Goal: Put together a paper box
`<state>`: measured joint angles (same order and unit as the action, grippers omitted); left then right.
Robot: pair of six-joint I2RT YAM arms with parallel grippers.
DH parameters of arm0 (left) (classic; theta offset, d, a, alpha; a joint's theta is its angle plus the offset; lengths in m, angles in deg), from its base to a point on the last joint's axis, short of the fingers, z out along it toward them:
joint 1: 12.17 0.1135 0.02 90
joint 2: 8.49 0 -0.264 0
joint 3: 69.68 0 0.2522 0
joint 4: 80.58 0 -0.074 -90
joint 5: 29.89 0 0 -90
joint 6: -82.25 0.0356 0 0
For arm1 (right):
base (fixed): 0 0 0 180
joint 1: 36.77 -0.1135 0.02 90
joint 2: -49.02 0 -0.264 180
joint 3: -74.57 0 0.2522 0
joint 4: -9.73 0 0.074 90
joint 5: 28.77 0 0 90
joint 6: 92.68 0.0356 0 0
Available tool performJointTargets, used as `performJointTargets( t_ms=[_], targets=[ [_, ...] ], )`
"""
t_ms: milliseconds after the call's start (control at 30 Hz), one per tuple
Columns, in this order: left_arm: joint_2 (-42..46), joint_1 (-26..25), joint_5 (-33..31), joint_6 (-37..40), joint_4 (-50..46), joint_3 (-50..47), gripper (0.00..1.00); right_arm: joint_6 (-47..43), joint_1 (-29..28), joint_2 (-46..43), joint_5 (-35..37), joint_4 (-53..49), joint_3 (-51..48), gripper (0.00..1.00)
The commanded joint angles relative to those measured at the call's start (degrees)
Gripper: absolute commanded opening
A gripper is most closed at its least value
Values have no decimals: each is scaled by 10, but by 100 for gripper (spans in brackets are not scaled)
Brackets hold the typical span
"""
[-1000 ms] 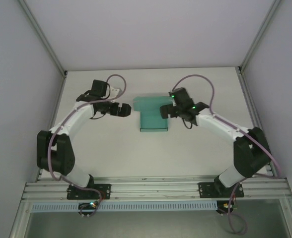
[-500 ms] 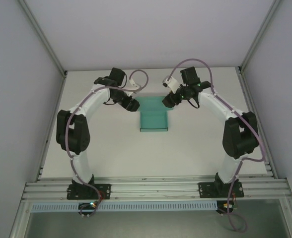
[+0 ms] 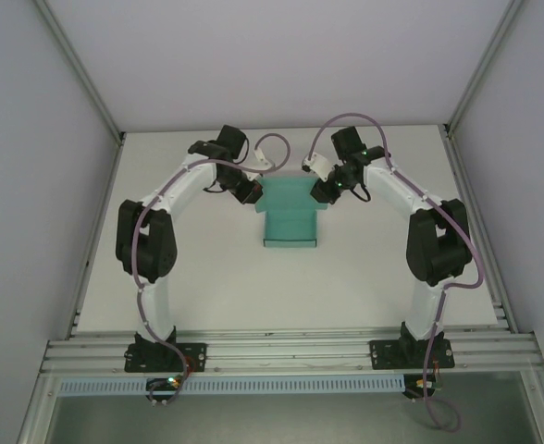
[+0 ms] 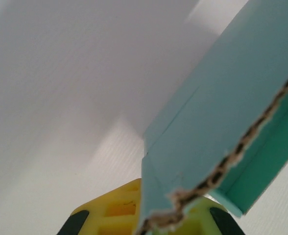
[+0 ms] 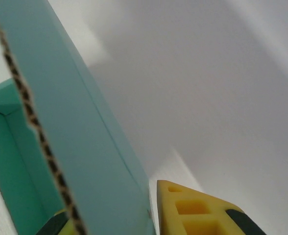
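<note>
Closest thing is the metal rail both arms are bolted to. Past that there's a plain white counter, matte and bare apart from the job itself. Pale grey walls box it in on the left, right and far side.

The teal paper box sits between the two sets of fingers, with its body reaching from them back toward the rail. The left fingers are on its far-left corner and the right fingers are on its far-right corner, pretty much mirror images.

In the left wrist view, a teal side flap comes straight up out of the yellow pads, which are clenched on it, and you can see the raw corrugated edge. In the right wrist view the other flap is between that pair's pads but they're still closing, so I wouldn't call that grasped yet. The box's darker inside is just past each flap.
</note>
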<state>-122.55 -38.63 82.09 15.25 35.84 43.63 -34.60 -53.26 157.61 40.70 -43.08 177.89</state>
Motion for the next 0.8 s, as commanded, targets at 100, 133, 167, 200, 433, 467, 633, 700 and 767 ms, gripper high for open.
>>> performJointTargets(
  t_ms=[100, 133, 167, 200, 433, 467, 633, 700, 767],
  targets=[
    [33, -5, -51, -23, 45, -28, 0, -7, 6, -9, 54, -37, 0, 23],
    [41, -6, -52, -25, 56, -39, 0, -4, 7, -11, 51, -40, 0, 23],
    [48, -7, -53, -27, 63, -50, 0, -4, 7, -13, 46, -42, -1, 22],
    [54, -8, -53, -28, 68, -56, 0, -6, 7, -13, 41, -41, -3, 19],
    [67, -34, -119, -85, 78, -56, 0, 89, -9, -32, 32, 6, -13, 0],
    [70, -39, -132, -109, 87, -57, 0, 130, -17, -43, 49, 26, -20, 0],
    [61, -57, -202, -309, 140, -64, 0, 418, -68, -84, 191, 142, -59, 0],
    [52, -69, -230, -364, 147, -61, 0, 497, -83, -80, 219, 166, -60, 0],
    [47, -81, -236, -404, 166, -66, 0, 550, -93, -70, 255, 182, -56, 0]
  ],
)
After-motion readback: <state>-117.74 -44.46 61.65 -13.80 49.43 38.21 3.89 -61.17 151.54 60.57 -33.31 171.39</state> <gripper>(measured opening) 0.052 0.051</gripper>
